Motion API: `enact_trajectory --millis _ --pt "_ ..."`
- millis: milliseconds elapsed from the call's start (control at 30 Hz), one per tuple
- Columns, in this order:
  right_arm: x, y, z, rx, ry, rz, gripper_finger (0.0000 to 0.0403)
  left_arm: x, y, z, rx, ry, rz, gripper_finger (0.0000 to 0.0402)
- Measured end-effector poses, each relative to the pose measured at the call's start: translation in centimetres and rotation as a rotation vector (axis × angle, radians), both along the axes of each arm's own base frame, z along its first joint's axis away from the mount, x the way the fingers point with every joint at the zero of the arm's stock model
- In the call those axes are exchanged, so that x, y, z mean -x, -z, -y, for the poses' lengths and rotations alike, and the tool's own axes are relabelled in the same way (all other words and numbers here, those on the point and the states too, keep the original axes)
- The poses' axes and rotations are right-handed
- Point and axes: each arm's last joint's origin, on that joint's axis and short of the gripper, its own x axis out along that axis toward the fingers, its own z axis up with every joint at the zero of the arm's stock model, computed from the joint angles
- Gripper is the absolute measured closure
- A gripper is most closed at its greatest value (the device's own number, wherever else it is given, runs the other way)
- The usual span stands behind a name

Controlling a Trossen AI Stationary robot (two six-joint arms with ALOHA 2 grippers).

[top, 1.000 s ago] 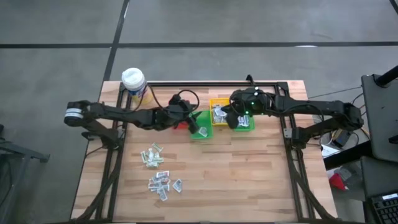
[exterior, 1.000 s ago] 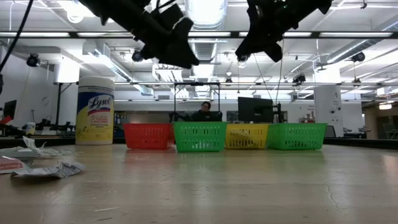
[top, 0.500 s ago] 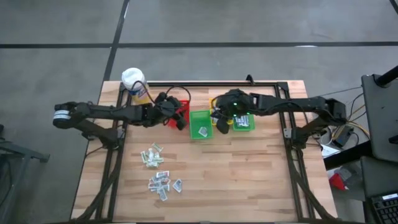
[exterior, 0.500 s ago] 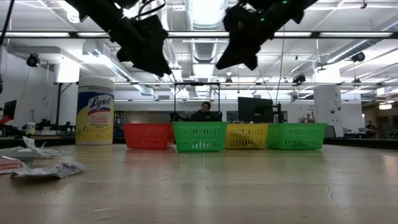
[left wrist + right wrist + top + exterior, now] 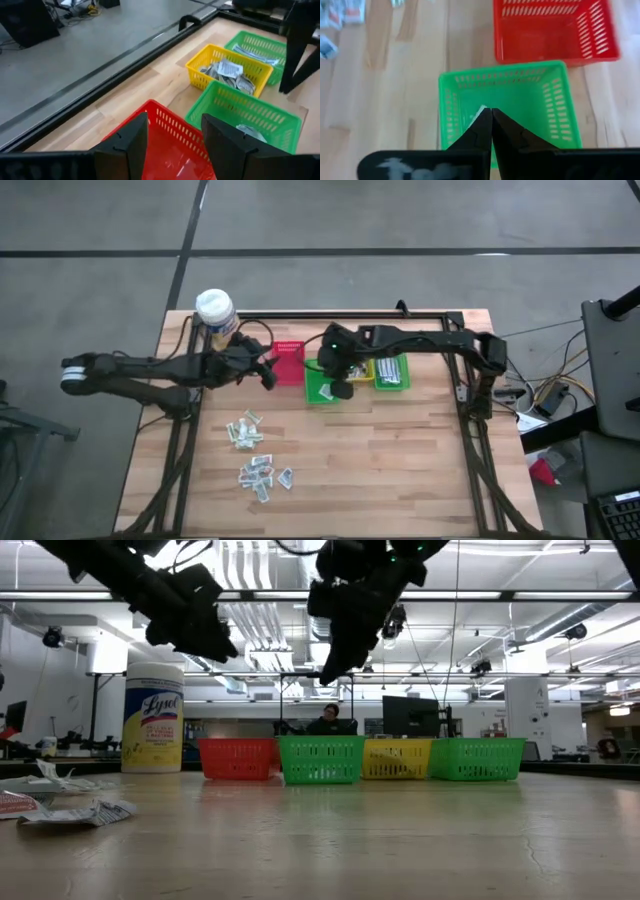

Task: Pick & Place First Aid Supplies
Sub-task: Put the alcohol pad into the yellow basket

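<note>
my right end effector point(image 5: 341, 389) hangs pressed together, empty, over the green bin point(image 5: 321, 381); left end effector point(image 5: 266, 372) spread by the red bin point(image 5: 289, 360), free to fetch packets point(image 5: 258, 462).

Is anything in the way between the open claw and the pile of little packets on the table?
Nothing visible. The left gripper hovers open over the red bin, and only bare wood lies between it and the loose packets nearer the table's front.

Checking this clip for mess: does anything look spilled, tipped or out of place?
Nothing stands out. The four small plastic bins stand upright in a row, the yellow wipes canister is upright, and the loose first aid packets lie unsorted on the wooden table.
</note>
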Motion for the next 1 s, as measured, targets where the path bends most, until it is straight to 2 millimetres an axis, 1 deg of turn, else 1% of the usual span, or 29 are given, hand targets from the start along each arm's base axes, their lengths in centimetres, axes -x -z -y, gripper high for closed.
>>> enact_trajectory --millis 100,200,367,500,633,900,1000 --pt "-0.7 0.6 0.1 0.01 -0.059 -0.043 0.0394 1.0 0.4 0.1 0.0 -0.007 0.023 0.0221" --pt "-1.2 1.0 0.1 0.003 -0.081 -0.075 0.0387 1.8 0.6 0.2 -0.001 -0.009 0.059 0.0221" --pt "-1.6 2.2 0.1 -0.008 -0.103 -0.151 0.0355 2.7 1.0 0.3 0.0 -0.012 0.098 0.0221" --pt "-2.1 3.1 0.1 -0.001 -0.137 -0.18 0.0326 2.8 1.2 0.3 0.003 -0.014 0.129 0.0221" --pt "-2.5 3.5 0.2 0.02 -0.17 -0.181 0.0304 2.8 1.4 0.3 0.011 -0.018 0.132 0.0221" --pt "-3.2 5.7 0.5 0.044 -0.248 -0.229 0.0283 2.6 1.6 0.3 0.019 -0.023 0.122 0.0221" --pt "-3.6 5.8 0.8 0.068 -0.292 -0.219 0.0275 2.6 1.6 0.3 0.021 -0.025 0.125 0.0221"
